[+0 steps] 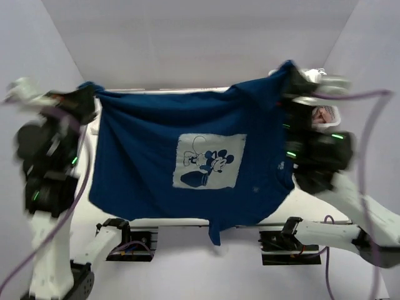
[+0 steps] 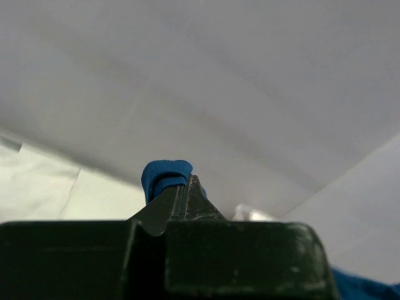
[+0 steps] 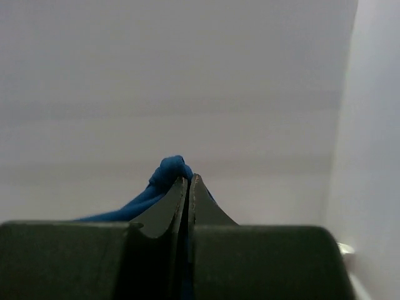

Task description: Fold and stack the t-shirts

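Arms hold a navy t-shirt [image 1: 150, 169] up in the air between them, spread wide like a sheet, above the desk [image 1: 206, 269]. The left tool [image 1: 84, 100] pinches one upper corner and the right tool [image 1: 290, 78] pinches the other, a little higher, so the top edge slopes and sags slightly in the middle. A white square print [image 1: 209, 161] of a cartoon mouse faces the overhead camera, right of the shirt's middle. The bottom edge hangs loose, with one point of cloth dipping lower near the centre.

From the left wrist, the left tool [image 2: 186, 187] is narrow, its fingers pressed together on a small fold of blue cloth [image 2: 164, 174]. From the right wrist, the right tool [image 3: 188, 184] is likewise clamped on a bunched blue corner [image 3: 169, 170] that trails off to the left.
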You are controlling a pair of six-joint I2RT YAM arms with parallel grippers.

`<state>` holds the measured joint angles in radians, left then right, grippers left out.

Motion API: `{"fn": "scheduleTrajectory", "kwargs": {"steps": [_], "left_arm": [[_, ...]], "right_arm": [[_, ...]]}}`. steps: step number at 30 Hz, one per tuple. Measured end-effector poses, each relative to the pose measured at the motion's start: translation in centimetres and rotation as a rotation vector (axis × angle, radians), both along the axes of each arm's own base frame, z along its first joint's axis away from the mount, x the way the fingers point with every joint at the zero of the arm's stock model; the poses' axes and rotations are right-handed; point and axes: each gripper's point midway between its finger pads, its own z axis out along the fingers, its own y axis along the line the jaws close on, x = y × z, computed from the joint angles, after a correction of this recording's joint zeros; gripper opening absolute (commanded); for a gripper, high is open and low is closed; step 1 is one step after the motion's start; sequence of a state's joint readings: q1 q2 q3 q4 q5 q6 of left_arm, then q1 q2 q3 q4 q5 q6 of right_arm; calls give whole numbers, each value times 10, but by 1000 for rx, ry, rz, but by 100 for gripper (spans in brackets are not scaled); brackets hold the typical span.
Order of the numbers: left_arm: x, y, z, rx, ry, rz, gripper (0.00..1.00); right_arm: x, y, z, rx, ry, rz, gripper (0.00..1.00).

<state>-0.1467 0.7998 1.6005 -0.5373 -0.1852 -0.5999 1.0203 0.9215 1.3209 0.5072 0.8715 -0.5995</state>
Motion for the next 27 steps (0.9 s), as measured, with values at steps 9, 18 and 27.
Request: {"fn": "scheduleTrajectory", "kwargs": {"steps": [9, 18, 27], "left_arm": [[190, -29, -271, 51, 704, 11, 0], [300, -52, -438, 95, 1067, -17, 100], [274, -54, -444, 133, 1095, -71, 100]], "right_arm": [[163, 31, -151, -296, 299, -342, 0], [354, 14, -355, -264, 760, -253, 90], [319, 34, -445, -217, 1098, 15, 90]]}}
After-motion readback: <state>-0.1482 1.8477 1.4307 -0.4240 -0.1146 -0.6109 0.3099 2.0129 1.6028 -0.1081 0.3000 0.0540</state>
